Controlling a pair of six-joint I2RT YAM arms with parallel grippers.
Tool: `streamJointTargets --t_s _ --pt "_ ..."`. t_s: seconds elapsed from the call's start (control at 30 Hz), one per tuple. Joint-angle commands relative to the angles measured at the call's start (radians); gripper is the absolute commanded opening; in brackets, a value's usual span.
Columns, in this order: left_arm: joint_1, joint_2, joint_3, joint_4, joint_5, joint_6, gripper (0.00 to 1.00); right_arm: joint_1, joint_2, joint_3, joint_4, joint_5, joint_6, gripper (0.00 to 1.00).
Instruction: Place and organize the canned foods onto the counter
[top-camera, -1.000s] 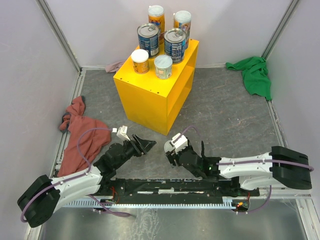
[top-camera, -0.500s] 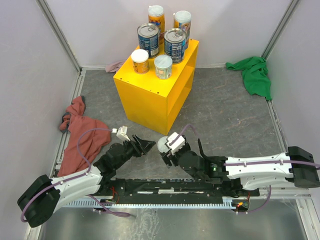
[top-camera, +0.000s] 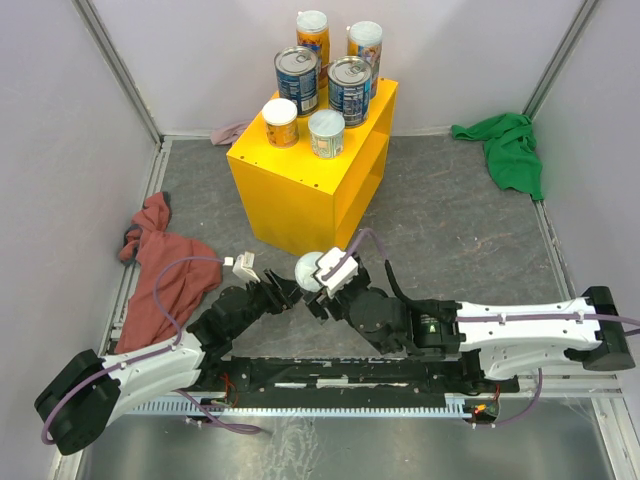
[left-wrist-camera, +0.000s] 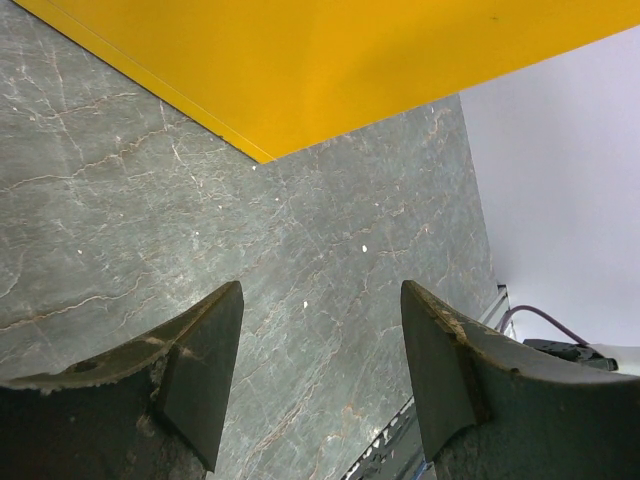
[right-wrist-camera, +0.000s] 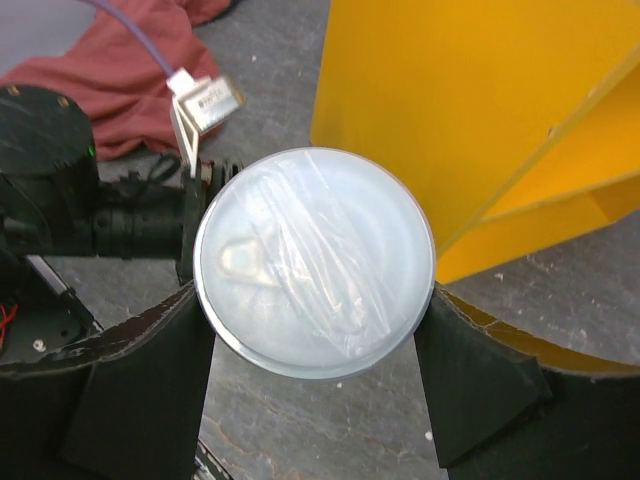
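The yellow counter (top-camera: 300, 190) stands at the back centre with several cans on its top: two tall orange cans (top-camera: 313, 35) at the back, two wide blue cans (top-camera: 297, 78) in the middle, two short white-lidded cans (top-camera: 280, 121) in front. My right gripper (top-camera: 314, 284) is shut on a third short white-lidded can (right-wrist-camera: 315, 260), held above the floor in front of the counter's near corner (right-wrist-camera: 450, 120). My left gripper (top-camera: 292, 292) is open and empty, low over the floor just left of the held can; its fingers (left-wrist-camera: 200, 350) frame bare floor.
A red cloth (top-camera: 160, 265) lies on the floor at the left, a green cloth (top-camera: 510, 148) at the back right. White walls enclose the grey floor. The counter's open shelved side (top-camera: 362, 180) faces right.
My right arm has reached left and forward with the white-lidded can, from mid-floor to in front of the counter's corner, beside my left gripper. The left arm has not moved.
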Motion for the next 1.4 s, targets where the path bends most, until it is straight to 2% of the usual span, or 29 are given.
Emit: streamJointTargets --t_s 0.0,0.47,1.37 --pt "-0.003 -0.015 -0.034 0.018 -0.008 -0.039 0.71 0.006 0.027 0.166 0.054 0.055 -0.086 0.06" --pt "-0.002 -0.027 -0.027 0.013 0.009 -0.042 0.71 -0.027 0.203 0.56 -0.066 0.063 -0.223 0.05" --pt "-0.002 0.046 -0.037 0.095 0.032 -0.049 0.71 -0.324 0.412 0.949 -0.172 -0.165 -0.171 0.01"
